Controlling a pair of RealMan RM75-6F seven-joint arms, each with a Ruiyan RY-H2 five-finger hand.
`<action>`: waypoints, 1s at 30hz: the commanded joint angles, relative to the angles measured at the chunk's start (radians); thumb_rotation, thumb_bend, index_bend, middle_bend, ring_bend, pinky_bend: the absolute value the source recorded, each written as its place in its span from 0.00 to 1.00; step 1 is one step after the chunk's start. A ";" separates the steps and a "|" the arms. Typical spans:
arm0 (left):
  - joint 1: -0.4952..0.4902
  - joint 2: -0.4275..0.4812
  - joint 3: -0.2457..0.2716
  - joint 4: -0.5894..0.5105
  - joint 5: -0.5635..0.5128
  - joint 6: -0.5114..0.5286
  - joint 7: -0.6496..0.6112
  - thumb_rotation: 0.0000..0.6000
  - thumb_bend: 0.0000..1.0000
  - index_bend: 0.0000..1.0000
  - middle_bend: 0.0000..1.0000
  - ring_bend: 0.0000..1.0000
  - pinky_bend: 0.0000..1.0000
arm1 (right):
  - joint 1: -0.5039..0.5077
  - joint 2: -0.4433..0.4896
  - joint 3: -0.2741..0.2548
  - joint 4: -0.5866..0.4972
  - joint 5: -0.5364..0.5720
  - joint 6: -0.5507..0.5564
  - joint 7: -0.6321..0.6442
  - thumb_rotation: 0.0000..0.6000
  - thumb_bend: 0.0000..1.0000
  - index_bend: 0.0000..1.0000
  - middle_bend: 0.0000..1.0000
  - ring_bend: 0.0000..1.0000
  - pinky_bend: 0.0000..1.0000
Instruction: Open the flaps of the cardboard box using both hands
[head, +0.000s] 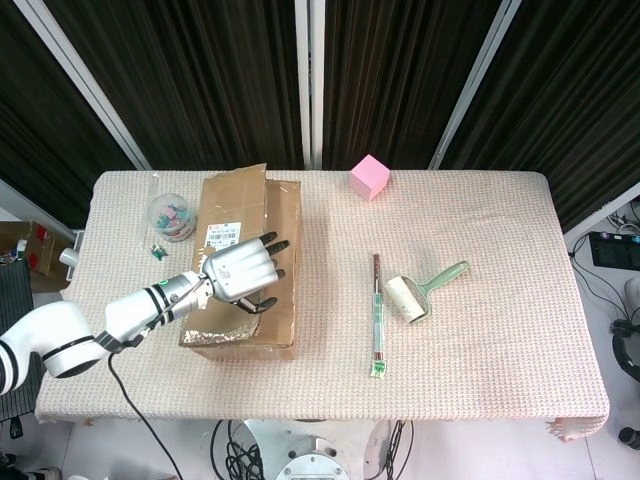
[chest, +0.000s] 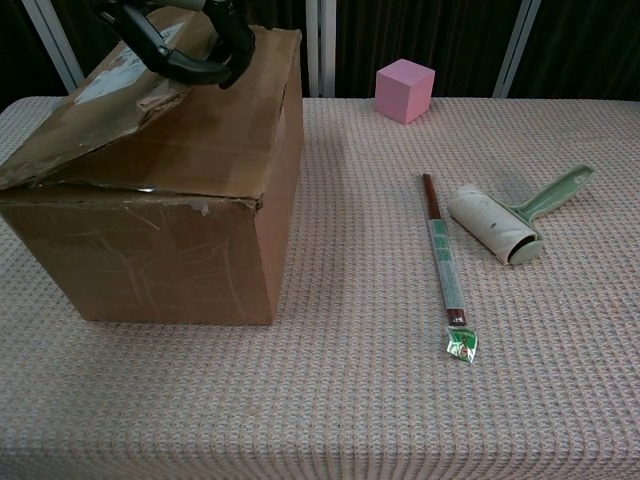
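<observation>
Beside the cardboard box (head: 245, 270), jar (head: 171, 216), pink cube (head: 369, 177), lint roller (head: 420, 290), left hand (head: 240, 268) gripping raised flap (chest: 120, 110).

A pink cube (head: 369, 177), lint roller (head: 417, 293), wrapped stick (head: 378, 315) and jar (head: 171, 215) lie on the table (head: 500, 230).
</observation>
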 joint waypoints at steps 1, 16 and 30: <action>0.015 0.055 -0.006 -0.035 -0.024 0.003 0.024 0.15 0.44 0.44 0.54 0.13 0.19 | 0.004 0.007 0.002 -0.012 -0.006 0.003 -0.011 1.00 0.28 0.00 0.00 0.00 0.00; 0.169 0.302 0.005 -0.142 -0.115 0.095 -0.048 0.15 0.44 0.44 0.54 0.14 0.19 | 0.023 0.006 -0.006 -0.069 -0.035 0.002 -0.085 1.00 0.28 0.00 0.00 0.00 0.00; 0.419 0.379 0.042 -0.056 -0.238 0.290 -0.141 0.16 0.40 0.42 0.47 0.14 0.20 | 0.052 0.032 -0.018 -0.146 -0.077 -0.019 -0.175 1.00 0.28 0.00 0.00 0.00 0.00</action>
